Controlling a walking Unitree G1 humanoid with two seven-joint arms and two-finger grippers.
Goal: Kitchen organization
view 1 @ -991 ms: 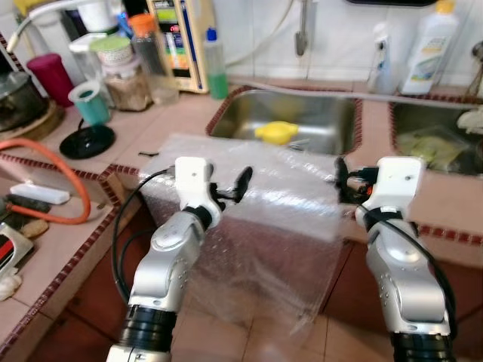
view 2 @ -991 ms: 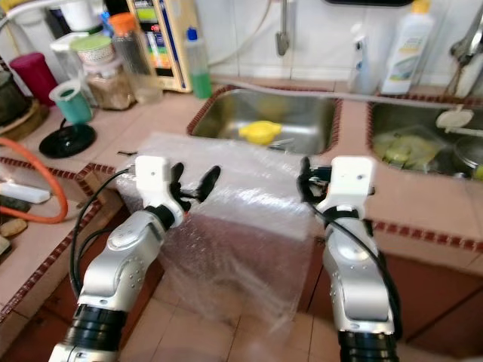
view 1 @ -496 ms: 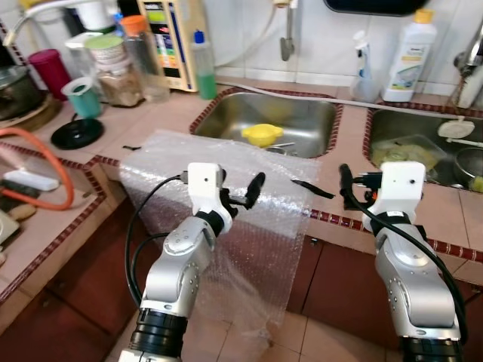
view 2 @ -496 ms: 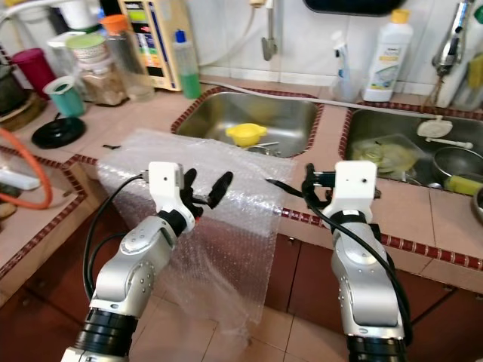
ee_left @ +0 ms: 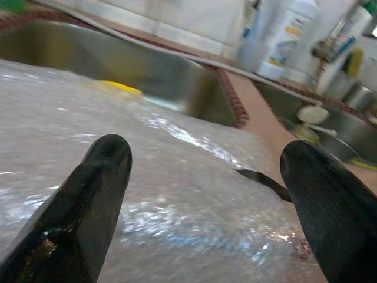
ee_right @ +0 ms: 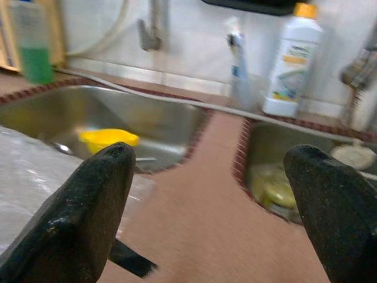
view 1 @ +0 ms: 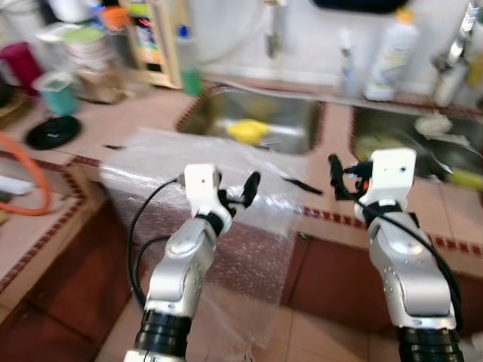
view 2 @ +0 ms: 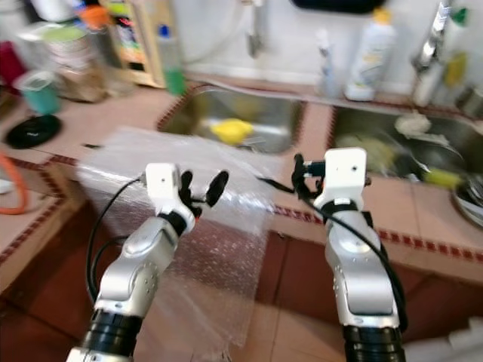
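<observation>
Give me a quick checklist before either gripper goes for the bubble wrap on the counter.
1. Left gripper open, above the bubble wrap: ok.
2. Right gripper open, over bare counter: ok.
3. Both grippers free of any load: ok.
4. Wrap lying securely: not ok, it drapes over the counter edge.
5. Black strip at the wrap's corner, clear of the grasp: cannot tell.
6. Head views sharp enough to aim: not ok, blurred.
</observation>
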